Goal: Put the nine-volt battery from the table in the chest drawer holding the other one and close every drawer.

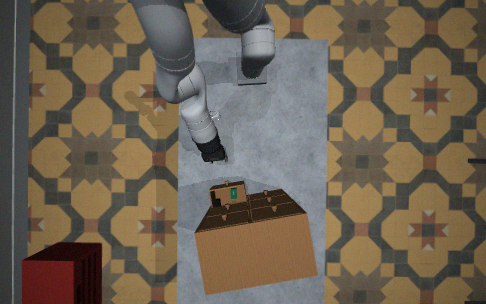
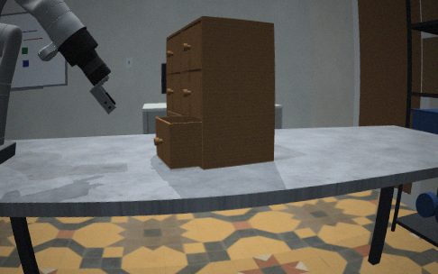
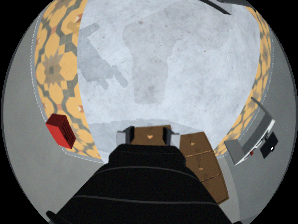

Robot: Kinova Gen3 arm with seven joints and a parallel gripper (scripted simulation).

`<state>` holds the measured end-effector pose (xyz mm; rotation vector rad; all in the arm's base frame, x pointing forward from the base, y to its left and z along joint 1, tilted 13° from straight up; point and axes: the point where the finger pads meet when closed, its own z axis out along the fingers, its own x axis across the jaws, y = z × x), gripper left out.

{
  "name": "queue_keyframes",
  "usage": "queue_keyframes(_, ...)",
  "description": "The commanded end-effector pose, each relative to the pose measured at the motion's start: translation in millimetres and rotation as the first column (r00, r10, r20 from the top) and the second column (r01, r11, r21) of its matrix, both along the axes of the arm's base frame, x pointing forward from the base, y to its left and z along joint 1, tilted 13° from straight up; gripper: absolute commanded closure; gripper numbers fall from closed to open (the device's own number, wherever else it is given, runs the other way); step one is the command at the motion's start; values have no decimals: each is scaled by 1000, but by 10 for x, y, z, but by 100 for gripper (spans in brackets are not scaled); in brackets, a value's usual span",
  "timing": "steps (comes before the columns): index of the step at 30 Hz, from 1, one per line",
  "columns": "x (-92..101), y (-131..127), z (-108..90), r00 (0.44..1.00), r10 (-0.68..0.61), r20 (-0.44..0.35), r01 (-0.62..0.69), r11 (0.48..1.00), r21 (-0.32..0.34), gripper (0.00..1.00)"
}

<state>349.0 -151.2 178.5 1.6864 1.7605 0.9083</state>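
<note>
- The gripper point(image 1: 217, 161) point(image 2: 110, 110) point(image 3: 148, 132) is spread fully open, with nothing held between its fingers.
- It hangs in the air above the table point(image 1: 290, 125) point(image 2: 315, 155) point(image 3: 200, 75), tilted, its fingertips slanting down toward the front of the chest point(image 1: 256, 255) point(image 2: 238, 95) point(image 3: 201, 169).
- The chest stands upright beyond the hand, its drawer fronts facing the arm point(image 1: 172, 45) point(image 2: 60, 24).
- Ahead of the hand and lower down, one bottom drawer point(image 1: 225, 196) point(image 2: 185, 144) point(image 3: 150, 131) is pulled partway out; its back end is still inside the chest.
- The knob point(image 1: 227, 183) point(image 2: 158, 141) point(image 3: 150, 136) of that drawer points back toward the arm's side. The fingers are well apart from it.
- In the open drawer, below and beyond the fingertips, a green piece point(image 1: 233, 193) and a dark piece point(image 1: 217, 202) lie apart from each other.
- Both pieces are too small to make out clearly, so which of them is a nine-volt battery cannot be told, nor where the other battery is.
- The other five drawers, above and beside the open one, look pushed in.
- Well away from the hand, off to one side of the table, stands a red cabinet point(image 1: 49, 281) point(image 3: 61, 132).
</note>
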Motion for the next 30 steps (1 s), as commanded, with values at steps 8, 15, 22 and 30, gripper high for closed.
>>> queue_keyframes(8, 57, 20, -164, 990, 72, 121, -63, 995, -77, 0)
queue_keyframes(15, 63, 20, -175, 989, 72, 127, -63, 995, -76, 0)
queue_keyframes(22, 64, 20, -175, 989, 73, 127, -63, 995, -76, 33)
queue_keyframes(30, 64, 20, -175, 989, 73, 127, -63, 995, -76, 33)
